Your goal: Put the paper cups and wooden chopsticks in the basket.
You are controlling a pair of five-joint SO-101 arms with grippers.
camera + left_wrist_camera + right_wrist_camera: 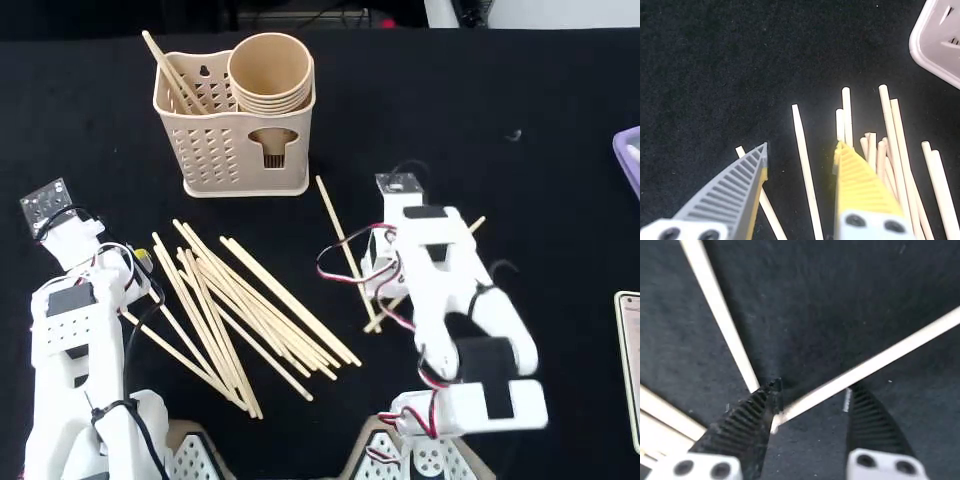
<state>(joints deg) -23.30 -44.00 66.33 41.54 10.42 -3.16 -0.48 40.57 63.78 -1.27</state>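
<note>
Chopsticks, likely light, stiff and roll-prone, suit a mid-shaft pinch; left gripper and right gripper hang spread apart above them.

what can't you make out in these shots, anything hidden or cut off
High view: the right arm's white body covers parts of two wooden chopsticks crossing beneath it.
High view: the tan paper cups nest inside the beige perforated plastic basket, so their number is unclear.
Left wrist view: the frame edge cuts the basket to one corner.
High view: the edge cuts off a purple object, unidentifiable.
</note>
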